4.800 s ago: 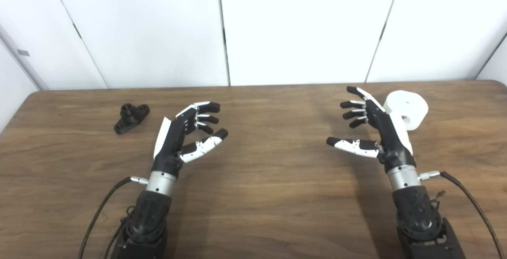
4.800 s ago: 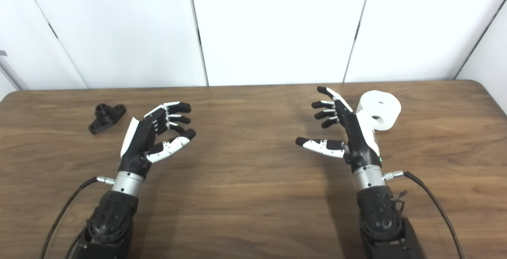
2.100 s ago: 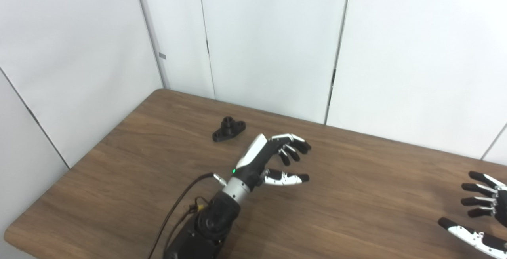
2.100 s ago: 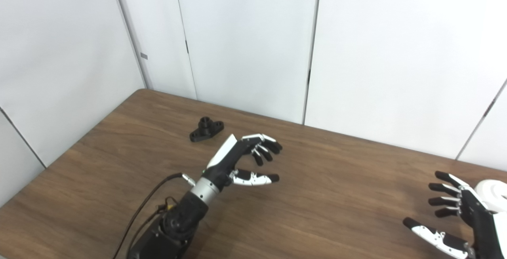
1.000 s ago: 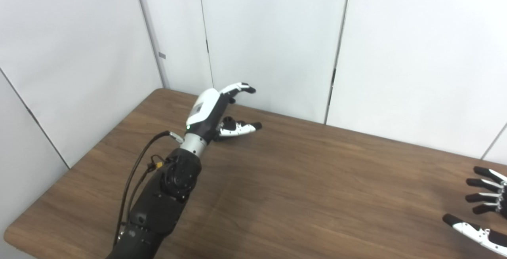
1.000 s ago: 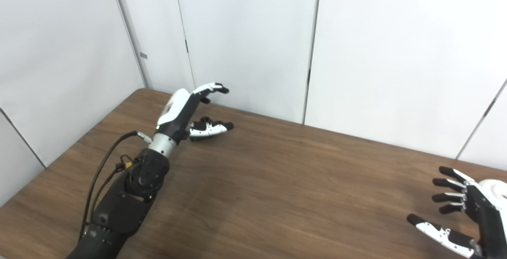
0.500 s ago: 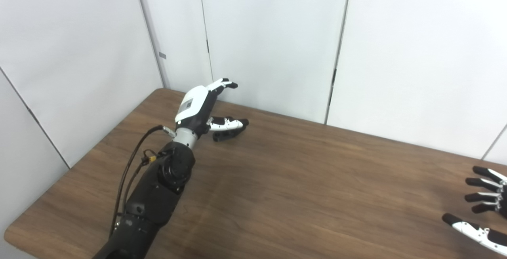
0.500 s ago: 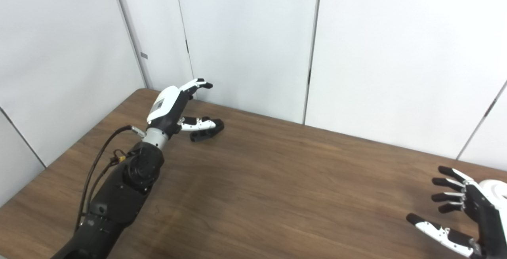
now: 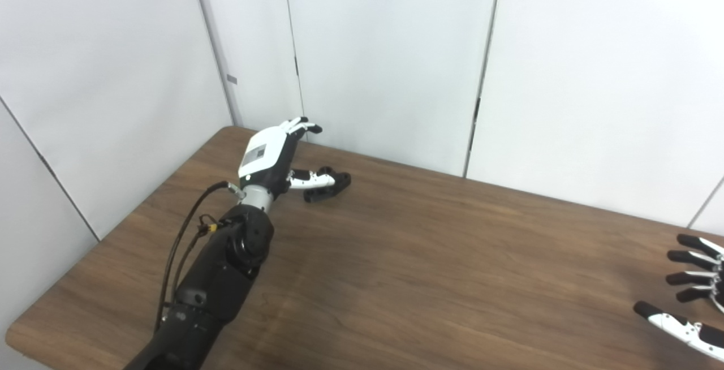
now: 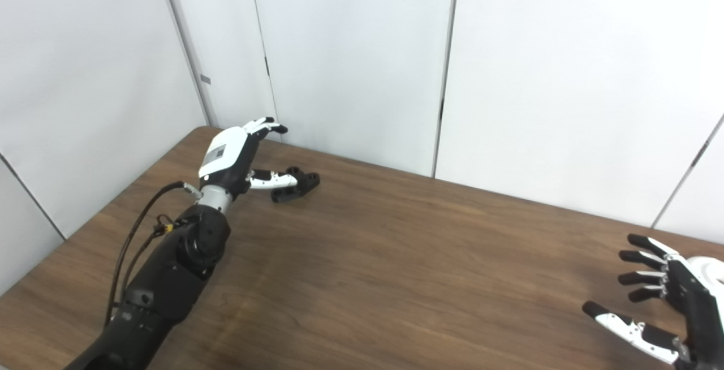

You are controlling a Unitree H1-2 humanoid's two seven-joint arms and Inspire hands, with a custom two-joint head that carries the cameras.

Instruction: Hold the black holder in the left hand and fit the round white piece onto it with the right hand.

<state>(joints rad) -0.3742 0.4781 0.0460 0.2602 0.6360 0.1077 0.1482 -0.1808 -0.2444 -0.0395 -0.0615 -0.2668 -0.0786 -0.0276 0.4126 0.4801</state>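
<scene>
A: Left side first. What is seen?

B: The left arm (image 9: 226,268) is stretched to the far left corner of the table (image 9: 430,279). A black cable (image 9: 186,234) is looped beside the wrist. The left hand (image 9: 270,158) is held over the black holder (image 9: 331,185), fingers (image 9: 302,127) spread above it, thumb (image 9: 310,179) laid across its middle. Nothing is gripped; the hand is open.

A: Is the thumb touching the holder?

B: It cannot be told. The holder's near end shows below the thumb, and the far lug and part of the boss are seen. It lies flat on the wood.

A: Middle?

B: Bare wood grain between the two hands, which are well apart.

A: Right side?

B: The right hand (image 10: 662,302) is cut off at the bottom right corner, fingers spread, thumb out, nothing held. It hovers over the table. Just behind it a sliver of the round white piece (image 10: 710,266) is seen in the right eye view only; most of it is hidden by the hand and the frame edge. In the left eye view it is out of frame.

A: Room?

B: Brown wood-grain top with a rounded corner at the left. White wall panels (image 9: 384,59) with dark seams on the far and left sides. A small grey tag (image 9: 231,79) is fixed on one seam.
</scene>
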